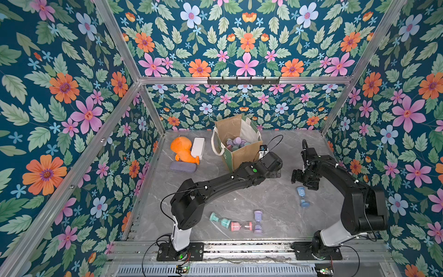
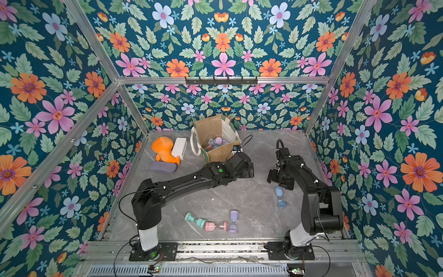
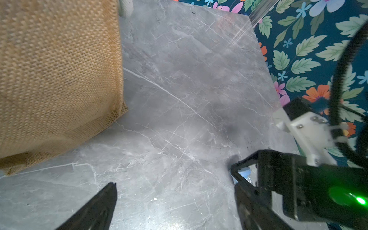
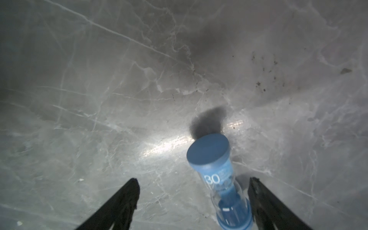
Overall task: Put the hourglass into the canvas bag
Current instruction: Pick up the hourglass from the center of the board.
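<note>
Right wrist view — blue hourglass (image 4: 217, 175), white "30" printed

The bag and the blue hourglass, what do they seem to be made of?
Bag: coarse woven fibre, likely jute or burlap, matte; the open weave shows in the left wrist view.
Blue hourglass: smooth plastic end caps with a dull sheen; the see-through middle could be glass or clear plastic, I cannot tell which.

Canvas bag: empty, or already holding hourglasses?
Holding some. In both top views the canvas bag stands with its mouth open, and several pastel hourglasses lie piled inside.
</note>
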{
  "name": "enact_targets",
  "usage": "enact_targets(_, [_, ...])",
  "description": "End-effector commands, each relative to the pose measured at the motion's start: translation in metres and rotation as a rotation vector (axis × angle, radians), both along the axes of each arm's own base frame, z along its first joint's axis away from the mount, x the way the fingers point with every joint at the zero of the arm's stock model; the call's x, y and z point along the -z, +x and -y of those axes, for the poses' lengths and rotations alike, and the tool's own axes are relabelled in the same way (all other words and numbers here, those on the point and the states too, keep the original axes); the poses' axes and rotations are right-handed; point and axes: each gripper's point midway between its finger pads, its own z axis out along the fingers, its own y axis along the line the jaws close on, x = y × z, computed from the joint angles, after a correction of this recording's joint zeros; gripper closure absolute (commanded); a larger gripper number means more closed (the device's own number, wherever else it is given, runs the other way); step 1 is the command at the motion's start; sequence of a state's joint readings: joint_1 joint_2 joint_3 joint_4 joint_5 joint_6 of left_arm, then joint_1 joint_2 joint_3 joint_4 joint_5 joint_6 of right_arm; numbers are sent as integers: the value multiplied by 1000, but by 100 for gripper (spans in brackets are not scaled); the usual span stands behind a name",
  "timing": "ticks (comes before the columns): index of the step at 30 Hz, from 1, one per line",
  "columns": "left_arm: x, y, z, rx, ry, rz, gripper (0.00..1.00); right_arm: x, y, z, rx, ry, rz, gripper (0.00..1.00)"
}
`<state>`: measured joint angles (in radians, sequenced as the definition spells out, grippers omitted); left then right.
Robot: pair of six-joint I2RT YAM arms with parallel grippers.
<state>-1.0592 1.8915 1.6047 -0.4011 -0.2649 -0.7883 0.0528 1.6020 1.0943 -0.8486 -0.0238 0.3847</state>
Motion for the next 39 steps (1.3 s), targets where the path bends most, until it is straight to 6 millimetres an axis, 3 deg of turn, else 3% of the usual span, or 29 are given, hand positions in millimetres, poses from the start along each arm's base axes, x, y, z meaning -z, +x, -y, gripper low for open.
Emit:
enact_targets(1, [-7, 4, 1, 1, -14, 29, 2, 11, 1, 2, -26, -16, -36, 16])
enact_targets(5, [-8, 3, -2, 7, -9, 35, 0, 34, 1, 2, -20, -9, -84, 18])
enact_targets(13, [-4, 3, -9, 18, -9, 36, 0, 56, -4, 5, -37, -26, -157, 32])
enact_targets(24, [-3, 2, -15, 20, -16, 23, 0, 50, -19, 1, -30, 1, -172, 34])
enact_targets(31, [-2, 2, -23, 5, -21, 21, 0, 50, -29, 3, -23, -8, -190, 45])
enact_targets(35, [-2, 0, -27, -1, -29, 18, 0, 49, -26, 1, -23, -1, -169, 54])
enact_targets(39, [-1, 0, -31, -10, -26, 18, 0, 49, -23, -1, -22, 13, -161, 56])
